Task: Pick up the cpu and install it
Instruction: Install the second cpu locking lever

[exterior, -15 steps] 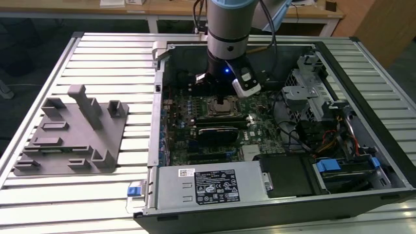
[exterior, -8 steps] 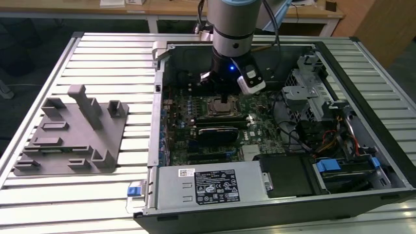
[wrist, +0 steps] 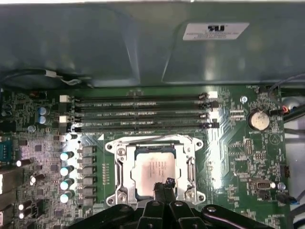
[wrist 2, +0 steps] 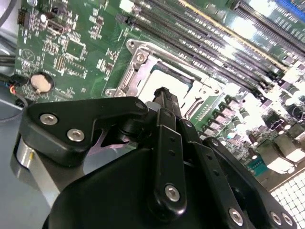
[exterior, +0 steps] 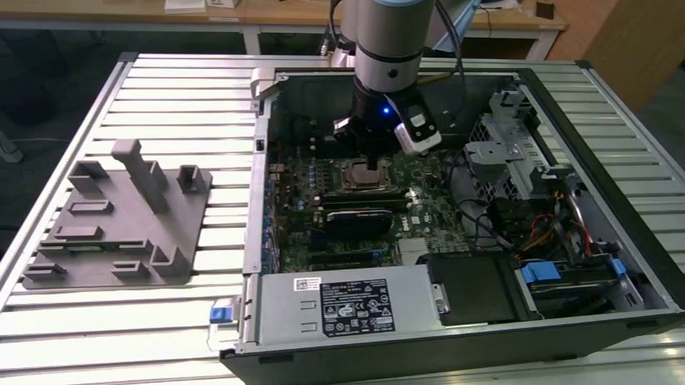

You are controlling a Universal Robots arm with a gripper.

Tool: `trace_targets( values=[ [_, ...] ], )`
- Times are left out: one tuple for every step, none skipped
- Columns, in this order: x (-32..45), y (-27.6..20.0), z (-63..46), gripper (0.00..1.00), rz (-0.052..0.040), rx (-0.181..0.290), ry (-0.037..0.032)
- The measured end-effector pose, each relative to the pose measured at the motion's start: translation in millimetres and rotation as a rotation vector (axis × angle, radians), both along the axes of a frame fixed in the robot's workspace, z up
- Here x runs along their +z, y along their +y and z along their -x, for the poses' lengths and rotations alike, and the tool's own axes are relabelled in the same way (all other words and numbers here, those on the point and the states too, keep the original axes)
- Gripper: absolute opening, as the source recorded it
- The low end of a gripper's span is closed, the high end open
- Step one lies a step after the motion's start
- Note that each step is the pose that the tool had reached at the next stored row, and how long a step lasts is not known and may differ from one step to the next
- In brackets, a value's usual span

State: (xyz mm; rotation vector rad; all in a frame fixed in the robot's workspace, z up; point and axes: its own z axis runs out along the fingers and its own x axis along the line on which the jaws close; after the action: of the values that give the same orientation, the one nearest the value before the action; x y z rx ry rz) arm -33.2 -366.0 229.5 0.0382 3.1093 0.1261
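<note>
Right over the motherboard socket [wrist: 155, 169], your gripper [wrist: 163, 184] has its fingertips pinched close together, basically touching as far as you can see in the first wrist view, and nothing is held between them. The tips sit at the near edge of the cpu [wrist: 153, 168], right at or just above its surface; you can't tell from these shots if they actually touch it.

The cpu itself lies flat inside the socket's metal frame, shiny silver top facing up, looking seated square in the opening. In the second wrist view you catch the same chip [wrist 2: 164, 82] peeking out past the black finger linkage, with the gripper tips [wrist 2: 163, 93] just in front of it.

Going outward, you've got the row of long dark memory slots [wrist: 143, 113] just beside the socket, and a round coin battery [wrist: 259, 119] off to one side on the green motherboard [wrist: 228, 157].

In the exterior view, the arm [exterior: 391, 48] comes straight down into the open computer case [exterior: 599, 160], gripper [exterior: 371, 163] right above the socket. The power supply [exterior: 342, 305] sits at the near end of the case. Well apart, on the exterior view's left, the grey fixture tray [exterior: 112, 220] rests on the slatted table [exterior: 182, 104].
</note>
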Motion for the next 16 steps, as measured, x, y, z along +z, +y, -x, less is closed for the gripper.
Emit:
trace_targets(
  values=[
    [0.0,0.0,0.0,0.11,0.0039,-0.001,-0.0001],
    [0.0,0.0,-0.1,0.11,0.0040,-0.001,0.0000],
    [0.0,-0.1,0.0,0.11,0.0040,-0.001,0.0000],
    [0.0,0.0,0.0,0.11,0.0037,-0.001,-0.0001],
    [0.0,0.0,0.0,0.11,0.0034,-0.001,0.0000],
    [-0.1,0.2,0.0,0.11,0.0033,-0.001,0.0000],
    [0.0,0.6,0.0,0.11,0.0033,-0.001,0.0000],
    [-0.1,1.0,0.0,0.11,0.0033,-0.001,0.0000],
    [-0.1,1.3,0.0,0.11,0.0033,-0.001,0.0000],
    [-0.1,1.6,0.0,0.11,0.0032,-0.001,-0.0001],
    [-0.1,1.7,0.0,0.11,0.0033,-0.001,0.0000],
    [-0.1,1.7,0.0,0.11,0.0032,-0.001,-0.0001],
    [-0.1,1.8,0.0,0.11,0.0031,-0.001,-0.0001],
    [-0.1,1.9,0.0,0.11,0.0032,-0.001,-0.0001],
    [0.2,2.0,0.0,0.11,0.0034,-0.001,0.0001],
    [0.7,2.1,0.0,0.11,0.0035,-0.001,0.0000]
  ],
)
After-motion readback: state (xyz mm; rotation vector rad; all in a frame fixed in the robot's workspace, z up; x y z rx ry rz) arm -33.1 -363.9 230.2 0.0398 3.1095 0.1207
